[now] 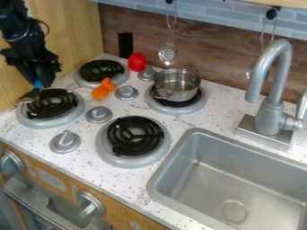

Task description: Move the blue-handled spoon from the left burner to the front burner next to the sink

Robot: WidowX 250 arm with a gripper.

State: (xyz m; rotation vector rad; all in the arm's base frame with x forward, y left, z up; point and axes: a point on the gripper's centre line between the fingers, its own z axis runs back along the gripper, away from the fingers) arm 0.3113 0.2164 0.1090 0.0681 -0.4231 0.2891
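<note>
At the upper left, the black gripper [40, 81] hangs over the left front burner [51, 104], shut on a utensil with a bit of blue on its handle. The utensil's metal, spoon-like end [30, 95] points down at the burner's upper left edge; whether it touches the burner, I cannot tell. To the right, an orange toy piece [103, 91] lies by the back left burner [101, 72]. A red round object [137, 62] sits farther back. On the back right burner stands a silver pot [177, 84].
Grey knobs [98, 114] rise between the burners. The front right burner [134, 138] is bare. A metal sink [198, 168] with a tall faucet [271, 90] takes up the right side. A slotted utensil [168, 54] hangs at the back wall, and a wooden panel [72, 33] stands at the left.
</note>
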